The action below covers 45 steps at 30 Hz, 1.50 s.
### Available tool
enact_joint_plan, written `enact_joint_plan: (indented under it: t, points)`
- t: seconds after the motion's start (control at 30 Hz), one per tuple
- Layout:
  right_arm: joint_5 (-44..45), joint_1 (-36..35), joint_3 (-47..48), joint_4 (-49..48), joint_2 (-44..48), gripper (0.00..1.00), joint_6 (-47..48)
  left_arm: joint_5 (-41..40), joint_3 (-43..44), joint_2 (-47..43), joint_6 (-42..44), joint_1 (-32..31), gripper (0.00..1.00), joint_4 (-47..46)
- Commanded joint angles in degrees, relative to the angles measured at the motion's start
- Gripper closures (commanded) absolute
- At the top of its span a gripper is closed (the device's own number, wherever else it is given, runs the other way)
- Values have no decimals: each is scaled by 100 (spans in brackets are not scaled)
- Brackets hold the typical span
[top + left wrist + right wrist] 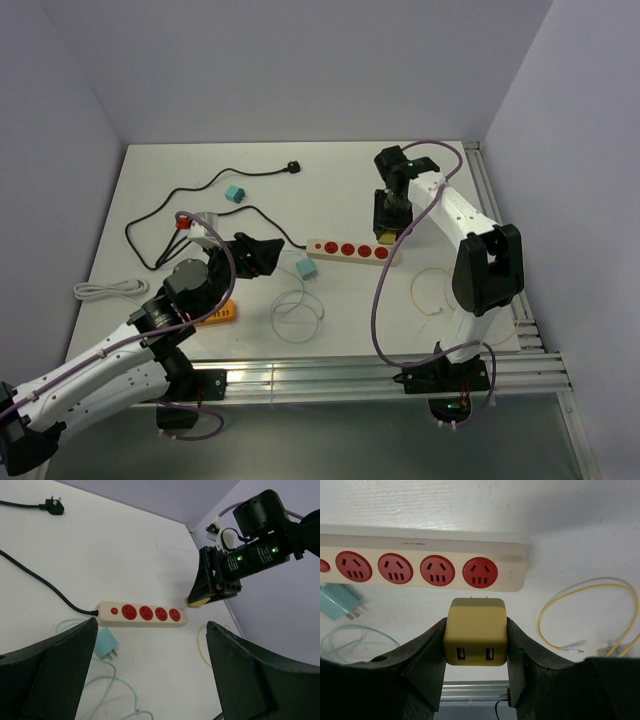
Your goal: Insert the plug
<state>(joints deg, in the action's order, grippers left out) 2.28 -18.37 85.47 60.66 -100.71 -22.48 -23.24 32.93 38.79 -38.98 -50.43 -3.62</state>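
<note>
A cream power strip [350, 250] with several red sockets lies mid-table; it also shows in the left wrist view [142, 614] and the right wrist view [420, 570]. My right gripper [475, 642] is shut on a yellow USB charger plug [475, 637], prongs pointing at the strip's rightmost socket [480, 572] and held just above it. The plug also shows in the top view [386, 236] and the left wrist view [198, 600]. My left gripper [262, 256] is open and empty, left of the strip. A teal charger plug [105, 645] lies on the table by the strip's left end.
A black cable with plug [292, 168] runs across the back left. A small teal cube [234, 194] lies near it. A white cable coil [105, 290], an orange object [218, 314], a pale teal cable loop [298, 305] and a yellow cable loop [590, 615] lie around.
</note>
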Motion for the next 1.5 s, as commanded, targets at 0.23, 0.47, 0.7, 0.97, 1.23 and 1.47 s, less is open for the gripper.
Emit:
enact_joint_plan:
  t: [0.23, 0.47, 0.7, 0.97, 1.23, 1.47]
  points:
    - [-88, 18, 49, -203, -362, 100, 77, 338, -111, -55, -171, 7, 6, -473]
    - [-105, 9, -145, -318, -450, 100, 103, 303, -111, 41, -127, 7, 6, -517]
    - [-132, 9, -391, -371, -406, 100, 147, 277, -129, 112, -119, 7, 6, -570]
    - [-185, 9, -321, -485, -520, 100, 156, 312, -120, 173, -136, 7, 6, -596]
    - [-149, -9, -294, -511, -599, 100, 165, 294, -146, 164, -136, 7, 6, -614]
    - [70, -17, -452, -591, -652, 100, 86, 303, -181, 173, -162, 7, 6, -631]
